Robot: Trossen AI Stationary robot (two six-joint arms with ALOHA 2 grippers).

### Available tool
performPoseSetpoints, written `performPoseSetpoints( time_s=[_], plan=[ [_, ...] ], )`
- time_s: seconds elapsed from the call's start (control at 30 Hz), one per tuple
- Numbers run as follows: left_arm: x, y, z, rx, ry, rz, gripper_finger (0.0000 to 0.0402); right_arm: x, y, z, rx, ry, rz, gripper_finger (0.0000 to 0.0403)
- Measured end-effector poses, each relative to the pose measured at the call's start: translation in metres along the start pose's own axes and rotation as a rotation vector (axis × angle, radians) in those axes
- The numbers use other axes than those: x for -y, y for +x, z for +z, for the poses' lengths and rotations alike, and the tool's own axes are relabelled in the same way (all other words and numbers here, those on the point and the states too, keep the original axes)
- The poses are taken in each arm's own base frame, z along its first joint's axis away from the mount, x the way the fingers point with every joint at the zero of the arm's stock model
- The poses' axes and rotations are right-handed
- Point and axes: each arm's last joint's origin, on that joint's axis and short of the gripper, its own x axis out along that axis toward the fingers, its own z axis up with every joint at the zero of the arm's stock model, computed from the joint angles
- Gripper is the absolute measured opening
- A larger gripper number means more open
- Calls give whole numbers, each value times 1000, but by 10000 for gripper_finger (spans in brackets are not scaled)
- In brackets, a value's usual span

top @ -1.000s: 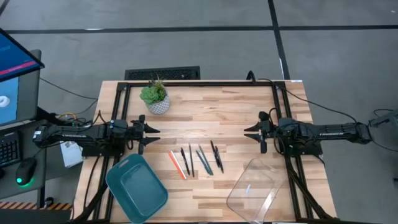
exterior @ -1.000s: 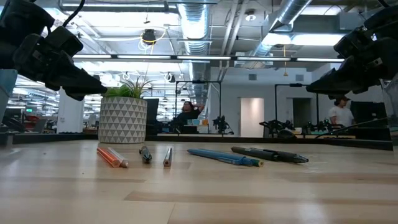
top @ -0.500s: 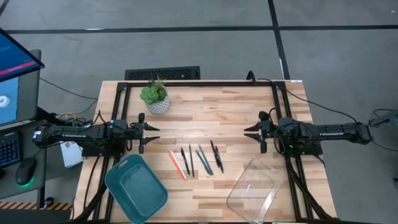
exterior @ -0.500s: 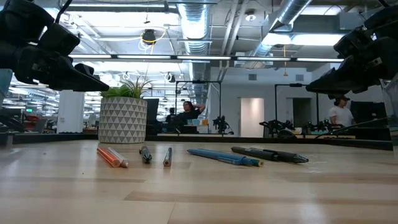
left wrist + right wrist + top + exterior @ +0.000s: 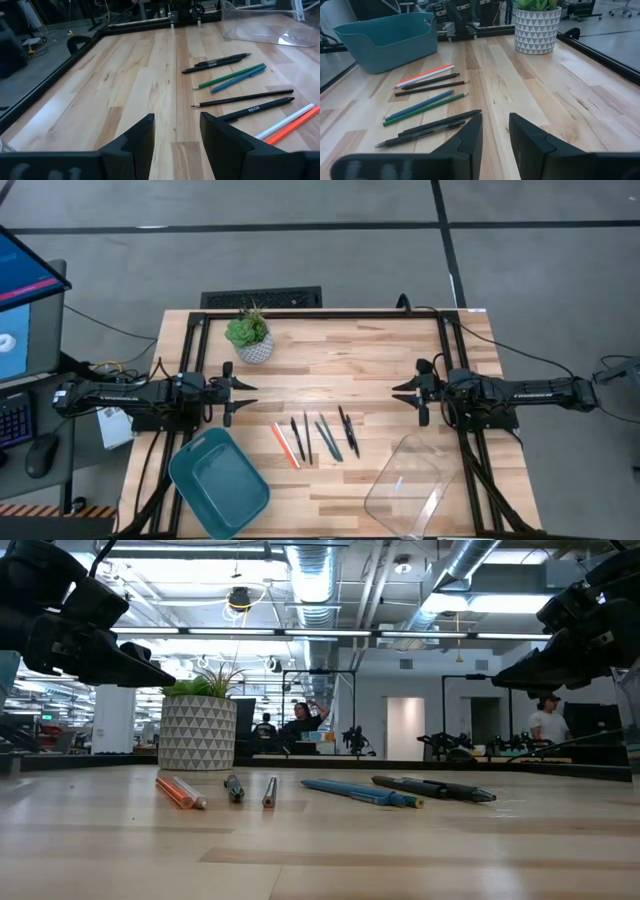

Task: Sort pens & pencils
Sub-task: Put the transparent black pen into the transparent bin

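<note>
- We hold the left claw (image 5: 244, 388) and right claw (image 5: 402, 390) spread, empty, flanking the work.
- Pens (image 5: 346, 430) and pencils (image 5: 285, 445) lie in a row on the bench (image 5: 340, 350), reachable by both.

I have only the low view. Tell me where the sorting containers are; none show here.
Observer: A teal bin sits at the table's corner on the left arm's side, and a clear container at the corner on the right arm's side.
Operator: Report both claws.
Observer: The left claw and right claw are open and empty, facing each other across the table.
Operator: Check for a green stick.
Observer: A green pencil lies alongside the teal-blue pen.
</note>
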Motion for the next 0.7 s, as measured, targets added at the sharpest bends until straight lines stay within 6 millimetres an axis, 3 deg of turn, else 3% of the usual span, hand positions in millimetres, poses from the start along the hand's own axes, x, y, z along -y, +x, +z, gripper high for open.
performPoseSetpoints(
  time_s=[0.5,0.7],
  plan=[
    [0,0,0,3,-9,1,149,0,0,0,-2,-8,0,118],
    [0,0,3,27,-164,3,149,0,0,-1,-10,-9,0,118]
  ],
)
